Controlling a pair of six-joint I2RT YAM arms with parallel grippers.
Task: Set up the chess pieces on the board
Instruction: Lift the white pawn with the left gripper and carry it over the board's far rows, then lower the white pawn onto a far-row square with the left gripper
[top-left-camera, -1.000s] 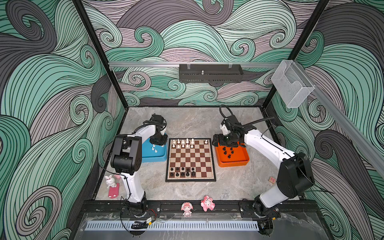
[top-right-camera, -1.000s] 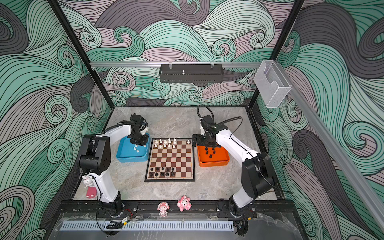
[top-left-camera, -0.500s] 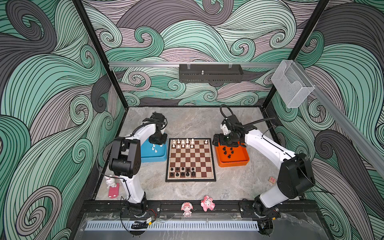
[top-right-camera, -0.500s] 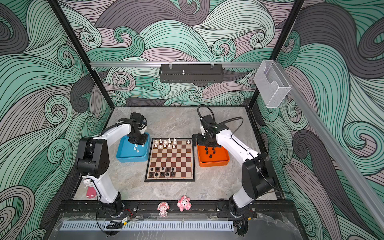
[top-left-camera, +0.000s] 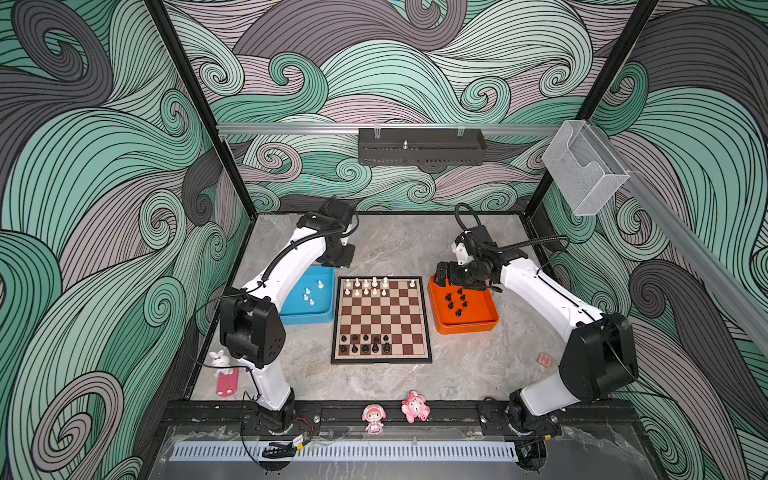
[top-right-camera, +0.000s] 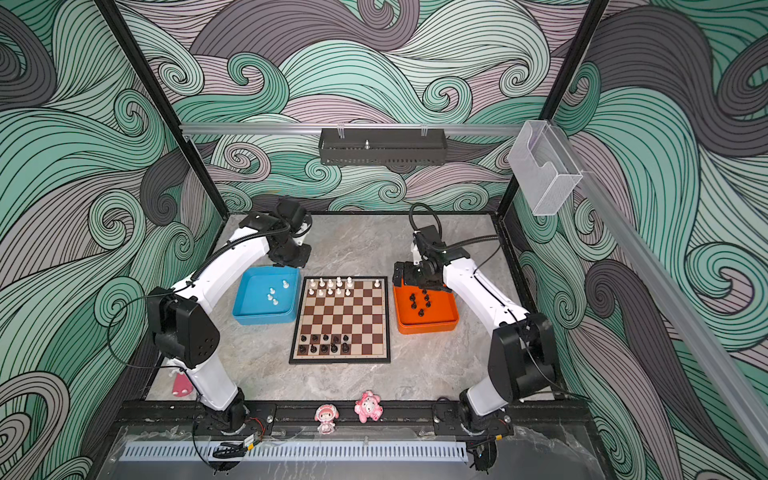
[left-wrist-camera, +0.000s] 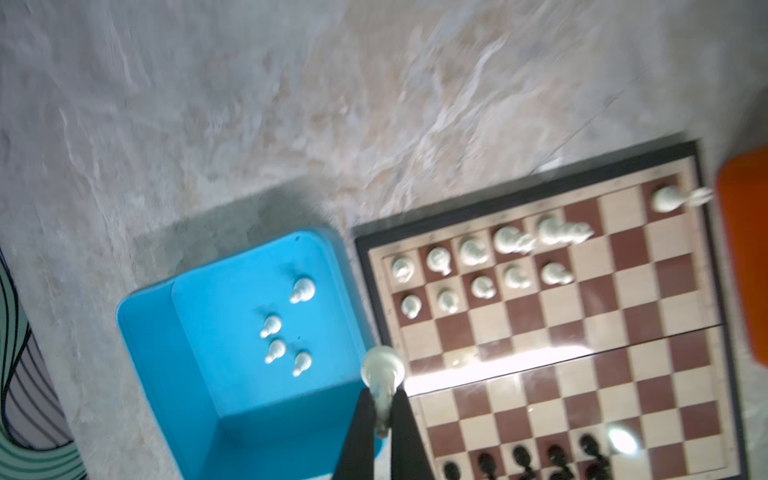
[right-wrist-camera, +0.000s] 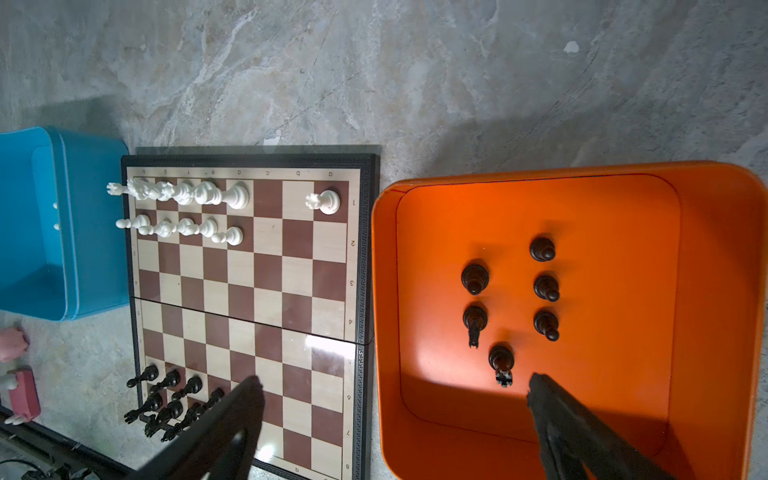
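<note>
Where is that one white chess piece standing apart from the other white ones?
The lone white piece stands on the far right corner square of the board in both top views, next to the orange tray.

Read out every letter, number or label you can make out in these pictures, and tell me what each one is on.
"N": in red, on the small wooden block, seen in a top view.
"1" "2" "3" "4" "5" "6" "7" "8": down the side margin of the board, right wrist view.
"a" "b" "c" "d": along its end margin; the letters further along are too faint to read.
Nothing else is legible.
</note>
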